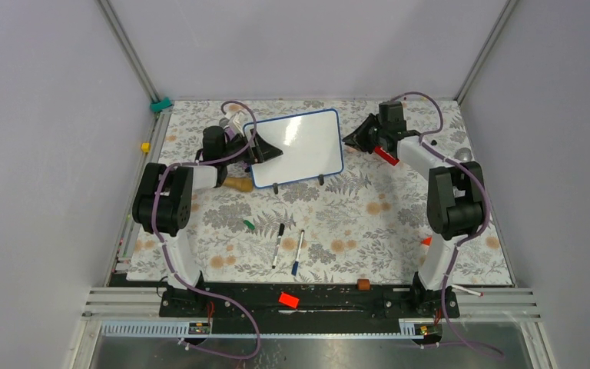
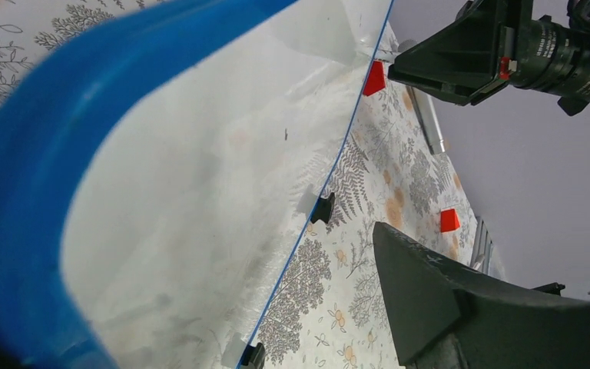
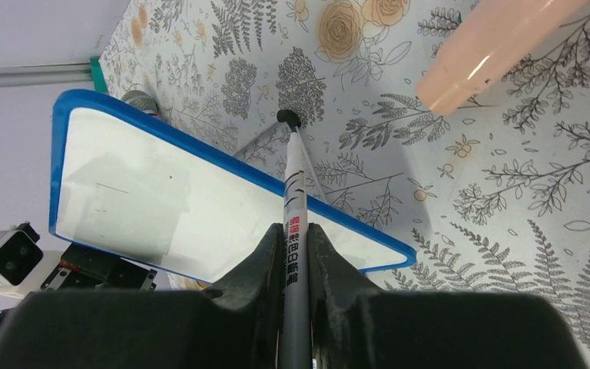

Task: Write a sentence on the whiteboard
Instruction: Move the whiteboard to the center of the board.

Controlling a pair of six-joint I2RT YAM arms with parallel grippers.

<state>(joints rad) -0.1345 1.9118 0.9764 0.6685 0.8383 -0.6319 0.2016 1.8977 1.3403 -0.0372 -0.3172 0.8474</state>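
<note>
The whiteboard (image 1: 301,146) stands tilted on its two black feet at the back middle of the table. Its face is blank apart from faint smudges, and no green sentence shows on it. My left gripper (image 1: 271,151) is at the board's left edge. In the left wrist view the blue rim (image 2: 23,200) fills the left side, and one dark finger (image 2: 430,300) stands apart from the board; the other finger is hidden. My right gripper (image 1: 352,140) is just off the board's right edge, shut on a grey marker (image 3: 293,192) whose black end points past the board's corner.
Two markers (image 1: 278,244) (image 1: 298,252) and a green cap (image 1: 248,224) lie in front of the board. A tan object (image 1: 238,184) lies near the left arm. A red piece (image 1: 288,300) and a small brown piece (image 1: 363,284) lie at the near edge.
</note>
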